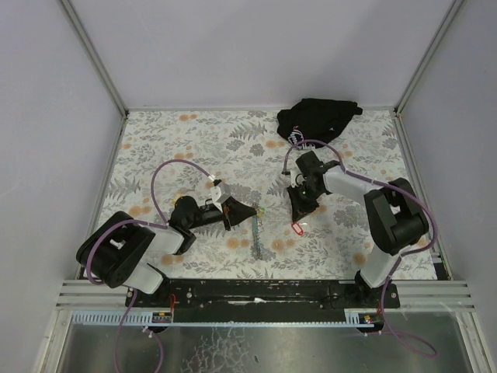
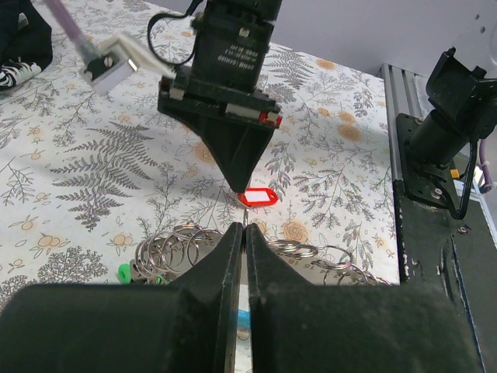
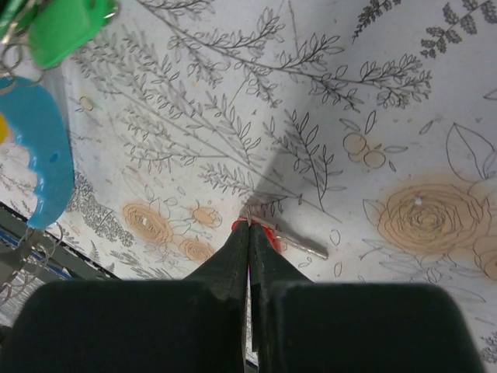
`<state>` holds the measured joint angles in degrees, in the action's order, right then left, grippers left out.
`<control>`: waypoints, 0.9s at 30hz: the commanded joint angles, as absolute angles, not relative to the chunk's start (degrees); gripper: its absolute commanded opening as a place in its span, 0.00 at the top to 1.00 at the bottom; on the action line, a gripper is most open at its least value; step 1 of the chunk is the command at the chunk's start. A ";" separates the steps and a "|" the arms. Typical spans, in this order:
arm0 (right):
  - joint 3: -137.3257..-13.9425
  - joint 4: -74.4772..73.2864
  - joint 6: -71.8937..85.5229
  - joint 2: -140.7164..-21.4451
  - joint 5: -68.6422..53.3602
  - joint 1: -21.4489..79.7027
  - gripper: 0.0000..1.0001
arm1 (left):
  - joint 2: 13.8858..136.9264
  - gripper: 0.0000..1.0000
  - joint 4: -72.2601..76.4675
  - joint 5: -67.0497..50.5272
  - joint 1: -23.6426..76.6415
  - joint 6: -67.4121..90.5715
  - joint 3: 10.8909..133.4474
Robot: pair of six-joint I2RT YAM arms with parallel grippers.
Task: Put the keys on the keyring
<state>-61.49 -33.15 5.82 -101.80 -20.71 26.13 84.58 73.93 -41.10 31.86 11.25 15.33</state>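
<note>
Jaws of the right tool [image 3: 248,233] are pressed shut on the red key [image 3: 301,245]. They pinch its tag, and the metal end lies on the tabletop [image 3: 388,109] just beside the tips. So this key is not on the keyring [image 2: 183,242] yet.

The left tool [image 2: 244,233] is squeezed shut too, just across from the right tool. It nips a thin part of the keyring. The keyring hangs from its tips, and the strap [image 1: 255,233] runs off to one side.

I count one red key, one green key [image 3: 66,27], one blue tag [image 3: 40,167] and a bit of yellow [image 3: 2,130]. The last three are bunched by the ring. I cannot tell if they are threaded on. Several small rings show.
</note>
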 commanded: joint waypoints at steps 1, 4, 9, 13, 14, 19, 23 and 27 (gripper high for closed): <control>-59.22 -30.27 3.34 -93.25 -21.61 25.92 1.00 | 83.77 1.00 75.83 -42.15 32.31 9.94 16.74; -56.80 -27.93 1.40 -88.61 -21.03 25.87 1.00 | 83.58 1.00 75.71 -42.52 32.40 9.48 16.78; -51.66 -20.99 -2.25 -79.47 -23.70 25.88 1.00 | 82.76 1.00 75.57 -43.43 32.69 8.34 16.53; -48.05 -14.68 -5.49 -72.46 -28.28 25.90 1.00 | 81.77 1.00 73.62 -44.29 33.05 6.28 16.66; -46.72 -12.91 -6.48 -70.83 -29.17 25.90 1.00 | 81.41 1.00 72.91 -44.52 33.11 5.64 16.74; -40.80 -1.27 -8.05 -62.92 -34.18 25.90 0.99 | 79.88 1.00 70.49 -45.48 33.72 2.21 16.79; -36.76 8.49 -7.16 -58.86 -37.59 25.85 1.00 | 79.23 1.00 70.20 -46.36 34.02 0.68 16.79; -36.49 10.27 -7.27 -58.90 -44.09 25.90 0.96 | 78.05 1.00 71.48 -47.72 34.42 0.12 15.84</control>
